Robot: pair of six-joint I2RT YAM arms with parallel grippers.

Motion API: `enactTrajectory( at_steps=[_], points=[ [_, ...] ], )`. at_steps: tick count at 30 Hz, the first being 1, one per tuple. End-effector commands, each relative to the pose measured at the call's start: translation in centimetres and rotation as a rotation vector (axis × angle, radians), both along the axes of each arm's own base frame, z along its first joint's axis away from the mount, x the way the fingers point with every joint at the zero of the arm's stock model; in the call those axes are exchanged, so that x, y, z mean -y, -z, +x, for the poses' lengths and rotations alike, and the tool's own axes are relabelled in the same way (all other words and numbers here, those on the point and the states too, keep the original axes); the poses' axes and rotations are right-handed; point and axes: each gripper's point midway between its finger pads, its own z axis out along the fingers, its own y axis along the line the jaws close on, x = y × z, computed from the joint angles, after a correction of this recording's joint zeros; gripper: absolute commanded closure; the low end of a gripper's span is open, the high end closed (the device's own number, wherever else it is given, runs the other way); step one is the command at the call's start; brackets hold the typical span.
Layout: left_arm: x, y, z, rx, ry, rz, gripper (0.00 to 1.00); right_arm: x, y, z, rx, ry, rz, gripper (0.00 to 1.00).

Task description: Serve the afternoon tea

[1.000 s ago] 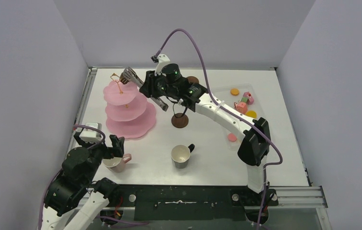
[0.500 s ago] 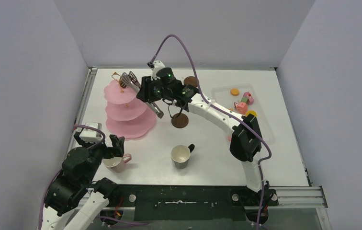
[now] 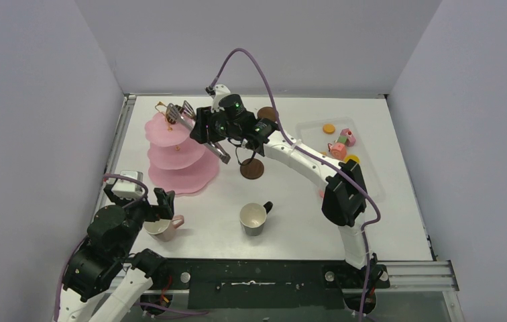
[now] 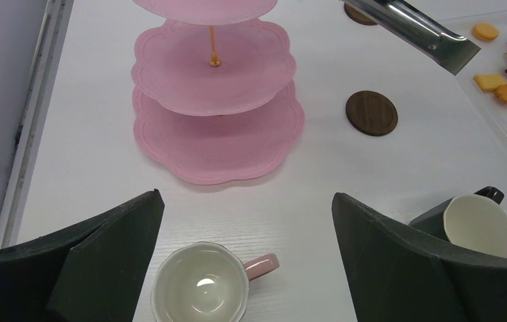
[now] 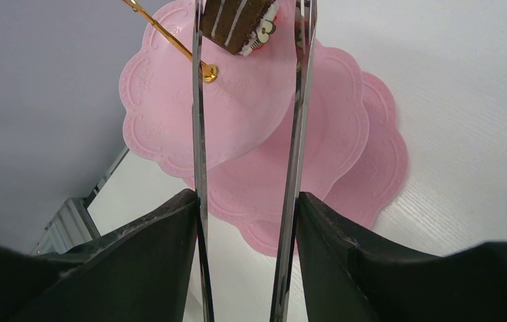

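The pink three-tier stand [image 3: 177, 151] stands at the back left; it also shows in the left wrist view [image 4: 214, 127] and the right wrist view [image 5: 251, 100]. My right gripper [image 3: 212, 131] [image 5: 247, 201] is opening on the long metal tongs [image 5: 199, 134], which straddle a chocolate pastry [image 5: 237, 23] just above the top tier. My left gripper [image 3: 160, 204] [image 4: 247, 201] is open, hovering over the pink mug [image 4: 200, 288]. The black mug [image 3: 254, 218] stands at front centre. One brown coaster [image 3: 251, 169] lies mid-table, and another coaster [image 3: 269, 113] lies at the back.
A clear plastic tray [image 3: 311, 131] at the back right holds several toy pastries [image 3: 340, 144]. A pink pastry [image 3: 324, 193] lies by the right arm's elbow. Grey walls close in the left, back and right sides.
My right arm has moved down with the tongs, lowering the chocolate pastry over the stand's top tier. The left arm has not moved.
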Motion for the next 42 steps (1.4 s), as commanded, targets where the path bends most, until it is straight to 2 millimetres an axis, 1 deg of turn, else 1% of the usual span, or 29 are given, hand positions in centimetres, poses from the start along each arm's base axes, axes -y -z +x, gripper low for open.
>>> enactTrajectory(
  at_steps=[1,5,8,14,20,24,25,28,31,33,34,39,42],
  points=[
    [0.5,-1.5,0.8,0.054,0.010,-0.013,0.03,0.9,-7.5,0.0,0.126,0.010,0.113,0.47],
    [0.4,-1.4,0.8,0.052,0.007,-0.011,0.03,1.1,-7.9,-0.4,0.125,0.006,0.131,0.46],
    [0.4,-1.5,0.8,0.056,0.008,-0.013,0.03,1.2,-7.8,-0.7,0.113,0.003,0.135,0.46],
    [0.4,-1.5,0.8,0.055,0.006,-0.012,0.03,2.2,-7.9,-1.1,0.101,0.024,0.115,0.45],
    [0.4,-1.4,0.7,0.054,0.006,-0.012,0.03,3.6,-7.3,-2.1,0.091,0.020,0.070,0.44],
    [0.3,-1.4,0.7,0.055,0.006,-0.013,0.03,5.5,-7.3,-2.6,0.088,0.033,0.059,0.44],
    [0.3,-1.5,0.7,0.056,0.006,-0.013,0.03,6.2,-7.7,-2.9,0.093,0.036,0.062,0.44],
    [0.3,-1.4,0.6,0.055,0.007,-0.012,0.03,8.3,-7.7,-3.5,0.091,0.056,0.046,0.44],
    [0.2,-1.5,0.6,0.058,0.006,-0.008,0.03,11.1,-7.2,-4.1,0.104,0.080,0.007,0.44],
    [0.2,-1.4,0.6,0.057,0.003,-0.007,0.03,13.5,-6.9,-4.2,0.112,0.115,-0.021,0.45],
    [0.2,-1.4,0.6,0.059,0.004,-0.009,0.03,14.8,-6.1,-4.1,0.105,0.139,-0.048,0.45],
    [0.2,-1.6,0.5,0.070,0.008,-0.015,0.03,21.7,-4.5,-3.6,0.090,0.294,-0.204,0.45],
    [0.3,-1.7,0.5,0.074,0.017,-0.015,0.03,25.0,-3.5,-3.6,0.082,0.373,-0.304,0.45]
  ],
)
